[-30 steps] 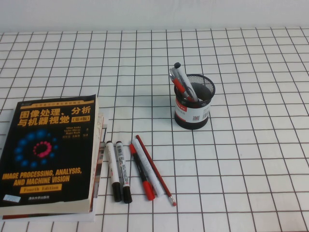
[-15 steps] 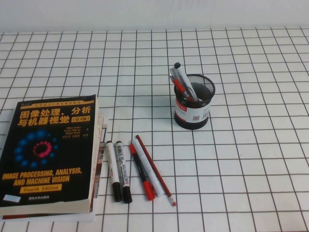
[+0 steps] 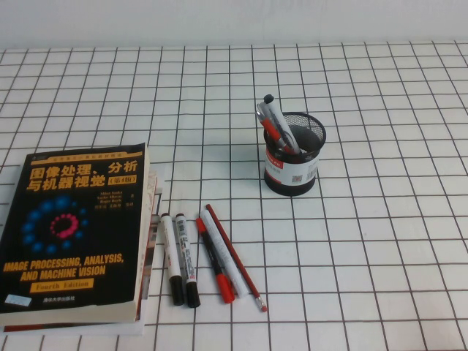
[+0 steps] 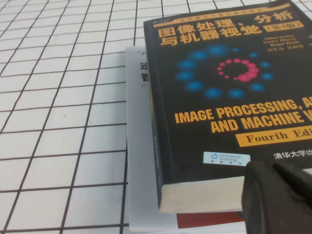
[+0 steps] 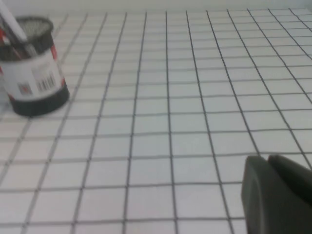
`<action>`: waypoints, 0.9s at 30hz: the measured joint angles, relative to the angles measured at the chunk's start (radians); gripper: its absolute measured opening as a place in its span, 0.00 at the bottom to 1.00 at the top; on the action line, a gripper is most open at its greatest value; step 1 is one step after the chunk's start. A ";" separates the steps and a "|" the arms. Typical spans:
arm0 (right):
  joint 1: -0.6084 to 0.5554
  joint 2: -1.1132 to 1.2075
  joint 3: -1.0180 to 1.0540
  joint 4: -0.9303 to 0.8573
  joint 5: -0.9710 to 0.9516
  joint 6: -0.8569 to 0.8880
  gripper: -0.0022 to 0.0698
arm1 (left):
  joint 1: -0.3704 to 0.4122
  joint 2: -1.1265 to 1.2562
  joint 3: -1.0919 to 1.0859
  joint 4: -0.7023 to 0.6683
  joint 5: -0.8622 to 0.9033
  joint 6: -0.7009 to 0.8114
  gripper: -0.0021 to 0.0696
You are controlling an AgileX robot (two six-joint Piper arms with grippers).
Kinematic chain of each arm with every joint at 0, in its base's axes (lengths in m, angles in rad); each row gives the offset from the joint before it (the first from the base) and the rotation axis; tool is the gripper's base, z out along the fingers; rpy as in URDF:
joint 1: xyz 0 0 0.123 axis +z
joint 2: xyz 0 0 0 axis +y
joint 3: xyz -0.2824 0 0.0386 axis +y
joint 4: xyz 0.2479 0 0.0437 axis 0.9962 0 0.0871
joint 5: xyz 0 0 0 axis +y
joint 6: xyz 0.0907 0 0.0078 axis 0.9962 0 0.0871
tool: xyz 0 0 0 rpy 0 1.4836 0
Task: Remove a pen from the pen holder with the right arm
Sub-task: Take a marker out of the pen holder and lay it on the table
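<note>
A black mesh pen holder stands upright on the gridded table, right of centre, with a few pens leaning out over its left rim. The right wrist view catches the same pen holder far off from my right gripper, which hangs shut and empty over bare table. My left gripper is also shut with nothing in it, short of the near edge of the black textbook. Neither arm appears in the high view.
A black textbook lies on a stack of books at the front left. Beside it lie two black-capped markers, a red pen, a white pen and a red pencil.
</note>
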 joint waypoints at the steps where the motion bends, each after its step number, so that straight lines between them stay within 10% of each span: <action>1: 0.000 0.000 0.000 0.056 -0.023 0.000 0.01 | 0.000 0.000 0.000 0.000 0.000 0.000 0.02; 13: 0.000 0.000 0.002 0.731 -0.149 -0.002 0.01 | 0.000 0.000 0.000 0.000 0.000 0.000 0.02; 27: 0.000 0.075 -0.155 0.774 0.063 -0.112 0.01 | 0.000 0.000 0.000 0.000 0.000 0.000 0.02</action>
